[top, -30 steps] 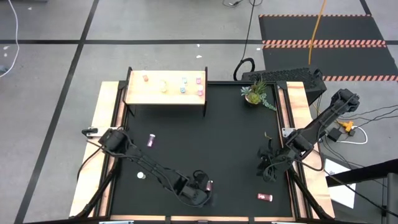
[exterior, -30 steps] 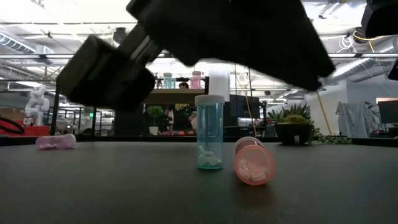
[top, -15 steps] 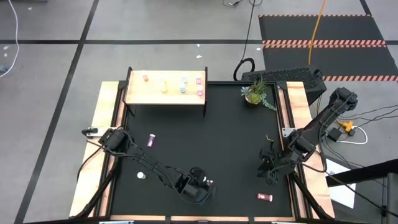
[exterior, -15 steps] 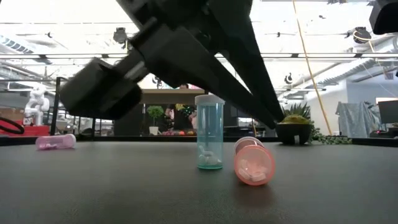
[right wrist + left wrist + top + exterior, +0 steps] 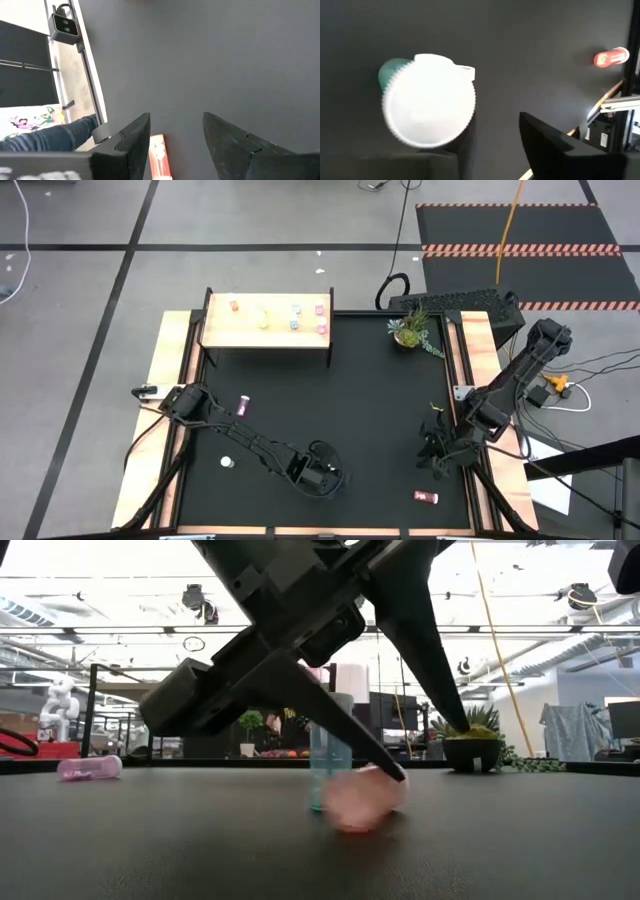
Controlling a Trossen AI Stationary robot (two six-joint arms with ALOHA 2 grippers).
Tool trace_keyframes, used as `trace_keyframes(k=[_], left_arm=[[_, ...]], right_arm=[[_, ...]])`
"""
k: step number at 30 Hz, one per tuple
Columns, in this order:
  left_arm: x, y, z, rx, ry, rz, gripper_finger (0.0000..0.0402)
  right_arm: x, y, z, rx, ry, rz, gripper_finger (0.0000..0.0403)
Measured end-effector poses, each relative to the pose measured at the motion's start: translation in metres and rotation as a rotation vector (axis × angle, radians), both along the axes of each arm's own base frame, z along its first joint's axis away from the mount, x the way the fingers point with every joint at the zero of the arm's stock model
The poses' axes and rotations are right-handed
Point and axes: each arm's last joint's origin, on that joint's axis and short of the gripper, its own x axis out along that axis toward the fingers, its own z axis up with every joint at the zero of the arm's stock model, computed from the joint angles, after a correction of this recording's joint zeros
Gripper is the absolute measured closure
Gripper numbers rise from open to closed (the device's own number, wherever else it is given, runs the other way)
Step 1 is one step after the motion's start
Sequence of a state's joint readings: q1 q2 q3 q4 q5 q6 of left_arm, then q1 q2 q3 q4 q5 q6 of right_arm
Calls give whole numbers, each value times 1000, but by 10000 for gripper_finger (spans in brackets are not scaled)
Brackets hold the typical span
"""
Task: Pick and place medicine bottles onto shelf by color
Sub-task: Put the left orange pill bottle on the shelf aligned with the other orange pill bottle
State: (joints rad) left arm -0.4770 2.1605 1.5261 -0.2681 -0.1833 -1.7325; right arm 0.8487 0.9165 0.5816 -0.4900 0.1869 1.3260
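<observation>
A teal bottle (image 5: 330, 745) with a white cap (image 5: 427, 102) stands upright near the table's front edge. A pink bottle (image 5: 358, 802) lies blurred on the table just in front of it. My left gripper (image 5: 432, 752) hangs over both, open, with one fingertip down at the pink bottle. In the high view the gripper (image 5: 330, 478) hides both bottles. My right gripper (image 5: 437, 455) waits open at the right. A red bottle (image 5: 427, 497) lies beside it. The shelf (image 5: 266, 330) at the far left carries several bottles. My left gripper touches the lying pink bottle with the tip of its lower finger (image 5: 392, 768), on the bottle's upper right side (image 5: 385, 790). The finger slants down from the table's left and above. The other finger stands clear in the air. The bottle stays on the table.
Another pink bottle (image 5: 243, 406) lies on the table's left half, and a small white thing (image 5: 227, 463) lies nearer the front. A potted plant (image 5: 410, 330) stands at the far right. Wooden rails (image 5: 165, 410) run along both sides.
My left gripper has tipped further down over the two bottles and opened its fingers. The pink bottle has shifted along the table toward the left edge and now lies in front of the teal bottle, which has stayed upright.
</observation>
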Motion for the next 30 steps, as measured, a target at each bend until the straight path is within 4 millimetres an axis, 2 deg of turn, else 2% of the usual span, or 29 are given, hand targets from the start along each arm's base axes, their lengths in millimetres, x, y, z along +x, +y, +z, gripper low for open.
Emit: trace_keyframes(k=[4, 8, 15, 19, 23, 27, 30], left_arm=[[0, 1, 0, -4, 9, 0, 223], [-1, 3, -2, -25, 49, -35, 214], [-4, -4, -1, -126, 95, -273, 222], [-9, -9, 13, -107, 48, -352, 241], [-15, -8, 34, 28, -24, -389, 256], [-21, -6, 51, 244, -92, -388, 259], [-24, -7, 51, 347, -100, -404, 248]], right_arm=[[-1, 1, 0, 2, 1, 1, 227], [-1, 1, 0, 2, 1, 1, 227], [-1, 1, 0, 1, 2, 11, 227], [-1, 1, 0, 0, 1, 14, 227], [-1, 1, 0, -3, 1, 16, 227], [-1, 1, 0, -6, 2, 18, 227], [-1, 1, 0, -5, 3, 17, 227]])
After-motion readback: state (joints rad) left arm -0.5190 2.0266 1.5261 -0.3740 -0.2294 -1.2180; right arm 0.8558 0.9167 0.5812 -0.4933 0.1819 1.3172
